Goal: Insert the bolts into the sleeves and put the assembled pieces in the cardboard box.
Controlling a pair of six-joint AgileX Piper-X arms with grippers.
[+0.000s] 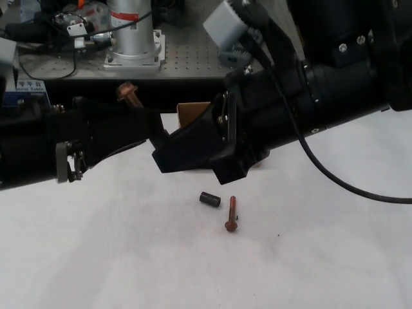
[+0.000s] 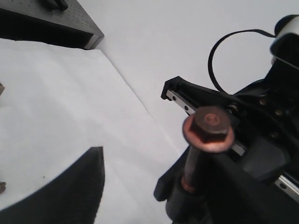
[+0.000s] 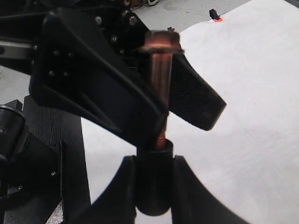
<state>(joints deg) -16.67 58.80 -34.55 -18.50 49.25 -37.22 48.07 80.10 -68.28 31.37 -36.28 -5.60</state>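
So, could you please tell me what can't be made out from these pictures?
1. High view: the cardboard box shows only a corner behind the right arm; its contents are hidden.
2. Right wrist view: the held bolt ends inside the held sleeve, so insertion depth is unclear.
3. High view: the left arm covers the held bolt below its head.

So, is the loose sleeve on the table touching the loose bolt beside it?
Apart. The high view shows white cloth between the sleeve and the bolt.
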